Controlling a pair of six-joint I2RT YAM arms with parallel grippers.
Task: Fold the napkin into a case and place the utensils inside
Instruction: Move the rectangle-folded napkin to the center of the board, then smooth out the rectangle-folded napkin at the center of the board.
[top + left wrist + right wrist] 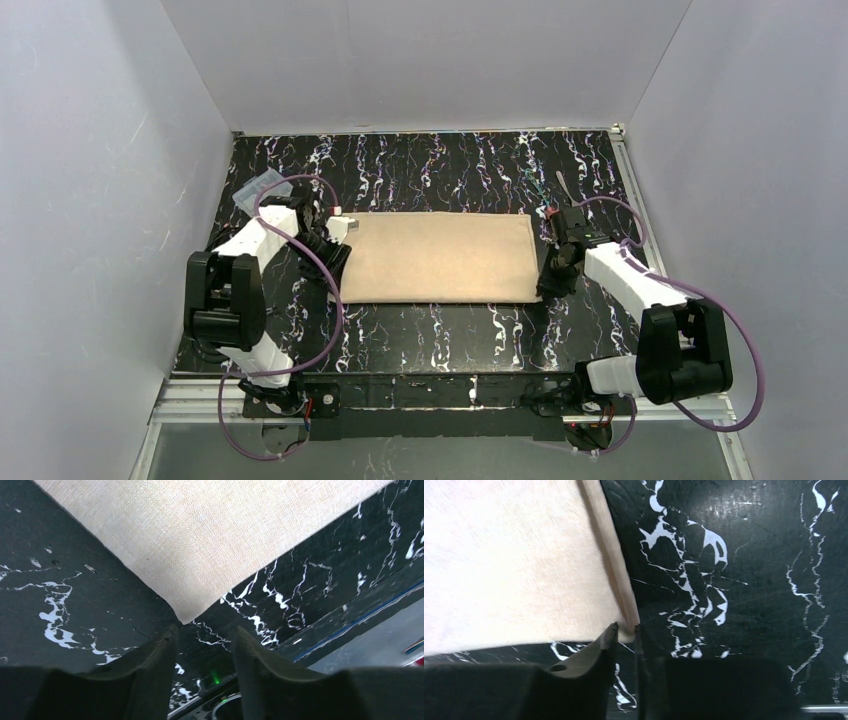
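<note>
The tan napkin [437, 256] lies flat in the middle of the table, folded to a wide rectangle. My left gripper [336, 270] sits at its near left corner. In the left wrist view that gripper [205, 630] is open, and the napkin [200, 540] corner ends just ahead of the fingertips, outside the gap. My right gripper [548, 285] is at the near right corner. In the right wrist view this gripper [625, 629] stands narrowly open, the napkin [514, 570] corner lying between the tips. A thin silver utensil [562, 186] lies at the far right.
A clear plastic box [258, 190] sits at the far left of the black marbled table [440, 330]. White walls close in the sides and back. The metal rail [400, 395] with the arm bases runs along the near edge.
</note>
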